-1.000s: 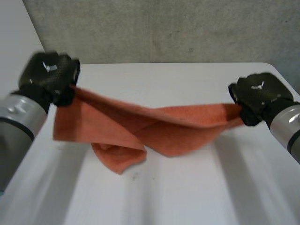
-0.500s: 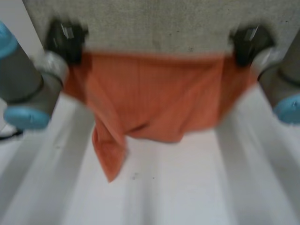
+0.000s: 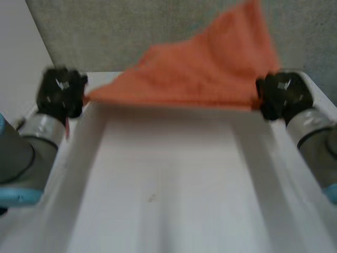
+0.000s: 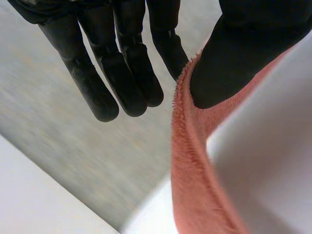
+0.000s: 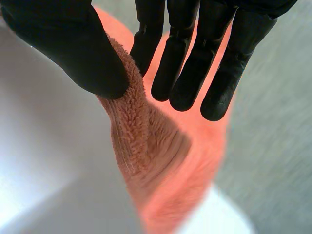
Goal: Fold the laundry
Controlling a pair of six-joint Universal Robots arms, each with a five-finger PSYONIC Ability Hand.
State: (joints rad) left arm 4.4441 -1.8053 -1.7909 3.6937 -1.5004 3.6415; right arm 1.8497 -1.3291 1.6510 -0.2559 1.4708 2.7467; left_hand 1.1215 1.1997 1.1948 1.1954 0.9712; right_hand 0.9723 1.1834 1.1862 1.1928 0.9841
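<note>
The left hand is seen from the wrist, its fingers held nearly straight and close together. An orange towel is pinched by its fuzzy edge between the thumb and the nearest finger. From the pinch the towel's edge is drawn away past the fingertips as a narrow, slightly folded band. The white table is seen on the thumb's side of the band, well below it. A grey wall is seen behind the fingers, bordered by a white surface.
</note>
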